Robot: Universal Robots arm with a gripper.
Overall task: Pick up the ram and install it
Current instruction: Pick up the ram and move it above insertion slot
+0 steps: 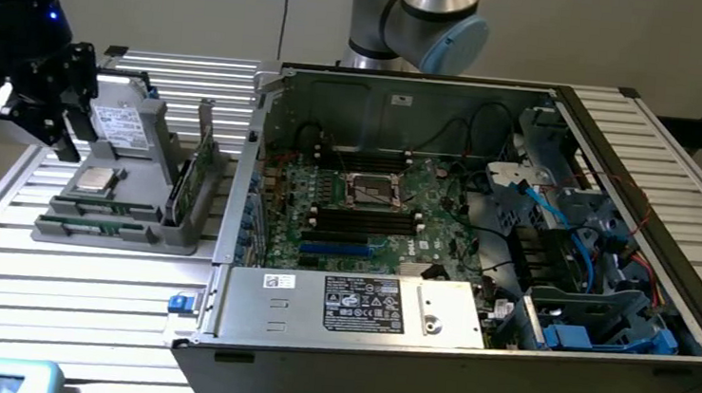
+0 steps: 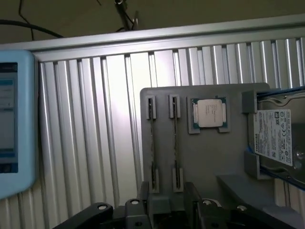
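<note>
Two slim ram sticks [image 2: 175, 143] stand on edge in parallel slots of a grey fixture [image 2: 205, 162]; in the exterior view they show as green strips [image 1: 97, 226] at the fixture's front end. My gripper [image 1: 41, 127] hangs above the fixture's end toward the exterior view's left. In the wrist view the gripper [image 2: 167, 193] sits just over the near ends of the two sticks, open, with nothing between its black fingers [image 2: 143, 193]. The open computer case [image 1: 464, 359] holds the motherboard [image 1: 364, 202] with black memory slots [image 1: 362, 222].
On the fixture [image 1: 119, 233] also lie a square silver processor chip [image 2: 209, 113], a hard drive [image 2: 274, 138] and a larger upright green card [image 1: 205, 169]. A blue-edged tablet [image 2: 14, 124] lies on the slatted aluminium table [image 1: 51, 275]. The arm's base [image 1: 418, 21] stands behind the case.
</note>
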